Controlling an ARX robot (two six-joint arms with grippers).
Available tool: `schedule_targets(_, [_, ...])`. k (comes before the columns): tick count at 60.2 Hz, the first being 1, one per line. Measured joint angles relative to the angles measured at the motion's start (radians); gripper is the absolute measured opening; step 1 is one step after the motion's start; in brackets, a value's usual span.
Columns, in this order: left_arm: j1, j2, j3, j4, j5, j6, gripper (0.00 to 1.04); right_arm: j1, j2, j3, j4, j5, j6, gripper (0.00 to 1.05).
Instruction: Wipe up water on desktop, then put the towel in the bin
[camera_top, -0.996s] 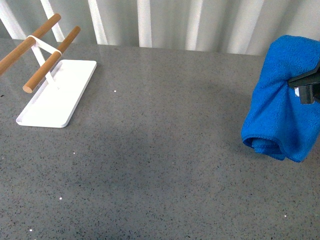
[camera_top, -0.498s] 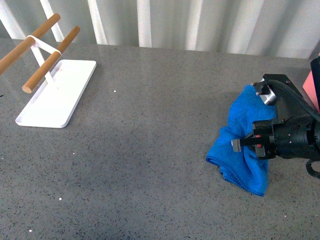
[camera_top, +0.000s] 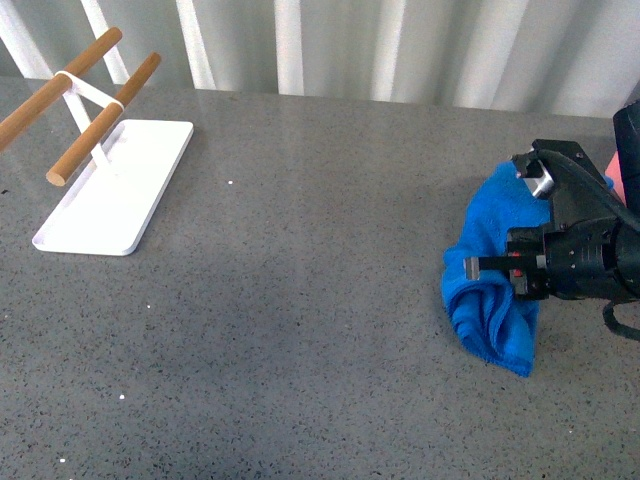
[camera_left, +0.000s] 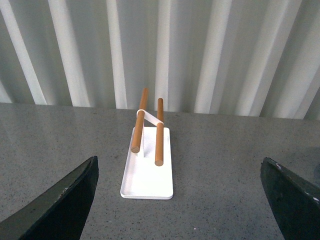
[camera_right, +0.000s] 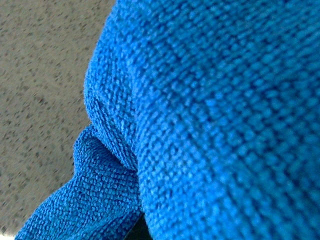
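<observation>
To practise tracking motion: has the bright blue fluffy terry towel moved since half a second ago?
Yes. The towel has slid rightwards across the speckled dark grey desktop, farther from the flat white tray with wooden rods.

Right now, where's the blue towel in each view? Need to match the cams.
Front: the towel sits bunched on the desktop, right of centre.
Left wrist: not in it.
Right wrist: the towel fills most of the picture, close up.
Shared landmark: the speckled desktop, in all three views.
</observation>
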Motion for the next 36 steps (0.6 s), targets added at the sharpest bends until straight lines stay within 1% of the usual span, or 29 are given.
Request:
schedule_targets(14, [0.000,0.000,0.000,0.000,0.000,0.000,0.98,-0.011,0.073,0.144,-0.046,0.052,-0.032,0.04])
schedule_targets(22, [0.000,0.000,0.000,0.000,0.000,0.000,0.98,-0.016,0.132,0.245,-0.035,0.047,-0.055,0.04])
schedule_targets(25, [0.000,0.000,0.000,0.000,0.000,0.000,0.98,-0.016,0.153,0.284,-0.035,0.024,-0.056,0.04])
schedule_targets(30, [0.000,0.000,0.000,0.000,0.000,0.000,0.98,-0.012,0.191,0.358,-0.043,-0.049,-0.056,0.04])
schedule_targets(34, [0.000,0.000,0.000,0.000,0.000,0.000,0.98,-0.003,0.220,0.423,-0.067,-0.132,-0.050,0.04])
schedule_targets(36, [0.000,0.000,0.000,0.000,0.000,0.000,0.98,0.004,0.229,0.444,-0.081,-0.159,-0.047,0.04])
